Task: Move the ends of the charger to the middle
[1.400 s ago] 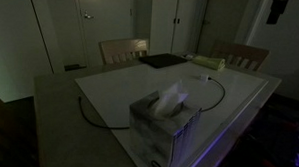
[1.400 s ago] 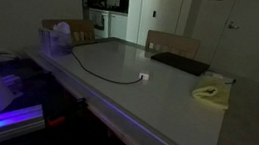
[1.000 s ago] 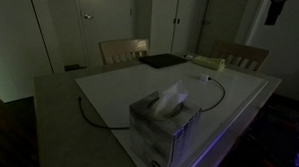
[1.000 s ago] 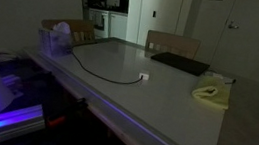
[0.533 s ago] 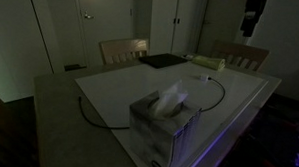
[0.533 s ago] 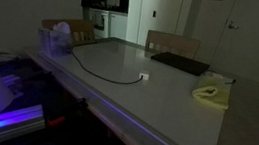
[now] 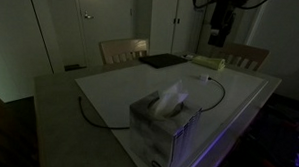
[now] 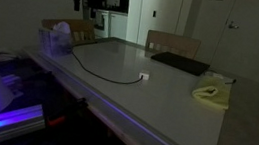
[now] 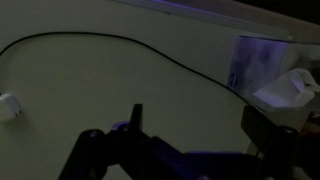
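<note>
The jaws stand spread wide with nothing between them, high above the bench [image 7: 109,87]. In the wrist view two dark fingers [image 9: 137,118] reach up from the lower edge, well apart. In both exterior views the arm [image 7: 224,11] hangs in the air over one side of the bench, touching nothing.

Below it the charger [image 9: 120,42] lies flat on the white top in a long loose curve. Its whitish plug [image 7: 204,77] rests near a crumpled yellowish cloth [image 7: 208,64], apart from it. From the plug the cable bends round past the tissue box [image 7: 163,119] to its dark end [image 7: 80,98], which lies towards the opposite edge. A flat black pad [image 8: 179,63] sits at the far side, near a chair [image 8: 172,43].
</note>
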### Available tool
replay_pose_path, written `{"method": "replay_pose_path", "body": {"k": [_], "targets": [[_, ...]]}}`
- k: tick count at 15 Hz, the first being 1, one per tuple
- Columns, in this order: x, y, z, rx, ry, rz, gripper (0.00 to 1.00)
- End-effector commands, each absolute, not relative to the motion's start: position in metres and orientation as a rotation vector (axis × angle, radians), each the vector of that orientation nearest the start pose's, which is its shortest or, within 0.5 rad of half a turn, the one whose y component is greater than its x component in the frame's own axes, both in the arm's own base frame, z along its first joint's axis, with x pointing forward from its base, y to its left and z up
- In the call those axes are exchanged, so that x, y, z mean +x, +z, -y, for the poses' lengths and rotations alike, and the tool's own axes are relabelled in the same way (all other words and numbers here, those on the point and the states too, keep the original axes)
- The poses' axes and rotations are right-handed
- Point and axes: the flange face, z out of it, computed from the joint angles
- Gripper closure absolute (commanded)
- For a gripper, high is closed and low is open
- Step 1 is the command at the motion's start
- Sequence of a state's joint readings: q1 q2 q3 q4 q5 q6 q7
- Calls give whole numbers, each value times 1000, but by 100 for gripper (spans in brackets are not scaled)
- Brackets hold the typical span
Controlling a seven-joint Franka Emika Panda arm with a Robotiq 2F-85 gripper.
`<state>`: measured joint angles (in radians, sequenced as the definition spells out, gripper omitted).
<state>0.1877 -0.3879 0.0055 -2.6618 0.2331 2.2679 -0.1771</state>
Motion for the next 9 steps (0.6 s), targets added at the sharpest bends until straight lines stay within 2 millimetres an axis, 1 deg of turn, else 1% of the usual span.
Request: {"method": "replay_pose_path", "body": {"k": [1, 2, 3, 4, 6, 9], "targets": [[417, 352, -95, -2943, -45, 251, 0], [424, 349, -98, -2951, -51, 244, 0], [427, 346, -101, -2973, 8, 268, 0], [410, 355, -93, -2960, -33, 273, 0], [419, 349, -99, -2963, -10, 273, 0], [422, 347, -100, -2964, -4, 274, 0]]}}
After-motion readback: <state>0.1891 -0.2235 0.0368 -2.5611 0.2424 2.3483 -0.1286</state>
